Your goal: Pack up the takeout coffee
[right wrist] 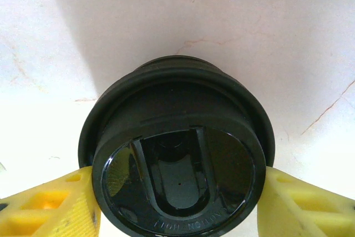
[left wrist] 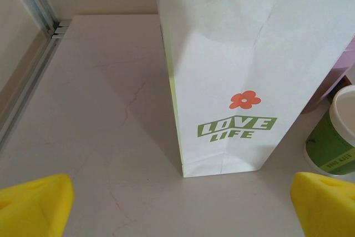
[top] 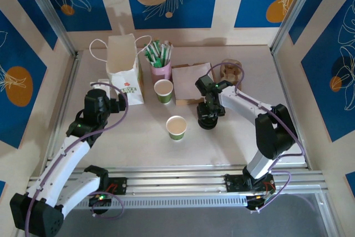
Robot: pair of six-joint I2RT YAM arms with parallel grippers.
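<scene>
Closest to us, the right gripper (top: 208, 118) clasped the black lid (right wrist: 177, 154) by its rim, yellow fingers (right wrist: 50, 203) on both sides, the lid's top turned upward. Just left of it we saw one paper cup (top: 176, 127) upright, mouth open. Farther off, the left gripper (left wrist: 180, 209) gaped wide before the bag (left wrist: 227, 76); a second cup (top: 163, 90) stood upright beside the bag.

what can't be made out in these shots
Bag inside: top external, its walls hide it.
Cup beside the bag: left wrist, right edge cuts it off.
Lid lettering: right wrist, blurred.
</scene>
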